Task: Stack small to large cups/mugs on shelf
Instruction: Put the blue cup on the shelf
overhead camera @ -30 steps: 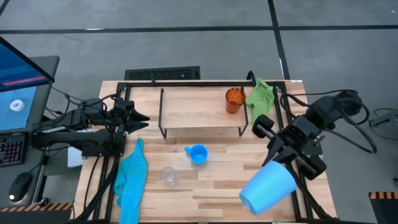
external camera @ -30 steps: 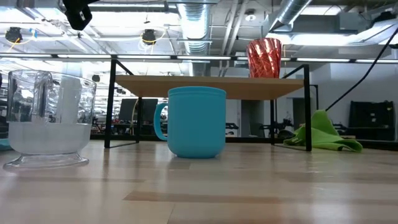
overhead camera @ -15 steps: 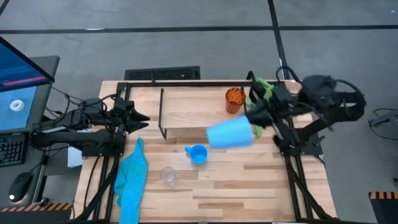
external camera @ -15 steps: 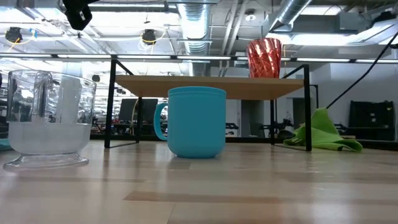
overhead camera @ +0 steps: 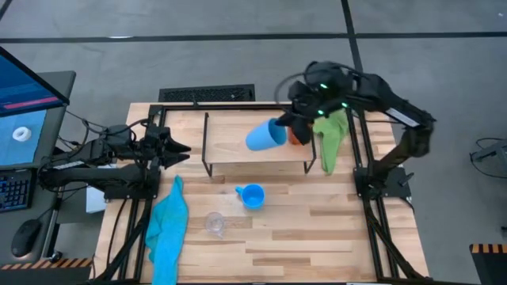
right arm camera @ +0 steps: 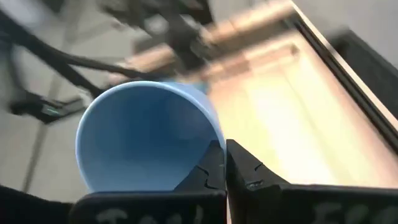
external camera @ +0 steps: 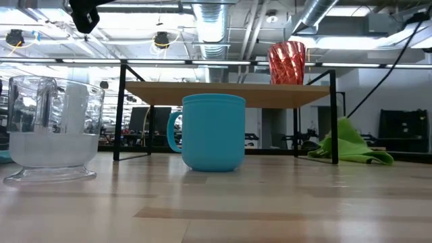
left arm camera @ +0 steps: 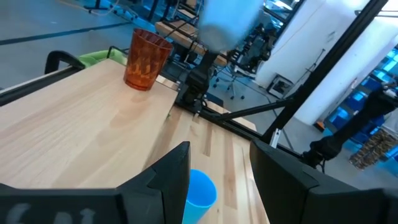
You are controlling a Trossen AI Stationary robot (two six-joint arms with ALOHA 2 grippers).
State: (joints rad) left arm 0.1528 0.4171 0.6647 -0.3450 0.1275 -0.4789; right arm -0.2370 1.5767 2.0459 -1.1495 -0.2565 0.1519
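My right gripper [overhead camera: 287,127] is shut on a blue handleless cup [overhead camera: 264,136], held on its side high over the shelf [overhead camera: 238,146], just left of the orange cup [overhead camera: 299,128]. The orange cup stands upright on its base at the shelf's right end. A light-blue mug [overhead camera: 252,195] and a clear glass cup [overhead camera: 215,223] stand on the table in front of the shelf. At the table's left edge my left gripper [left arm camera: 221,186] waits open with nothing between its fingers. My right gripper pinches the blue cup's rim [right arm camera: 217,138], one finger [right arm camera: 208,171] inside the cup and the other [right arm camera: 244,171] outside the wall. The cup's mouth faces back toward the wrist. The cup hangs tipped on its side, clear of the shelf.
A green cloth [overhead camera: 331,133] hangs at the shelf's right end, close under my right arm. A blue cloth [overhead camera: 168,228] lies near the table's left front. Black frame rails run along both table sides. Bare board shows on the shelf's left half [overhead camera: 230,134].
My right gripper has swung with the blue cup from the table's near right corner toward the far edge and leftward, turning and tipping downward as it went. The cup now hangs over the shelf beside the orange cup.
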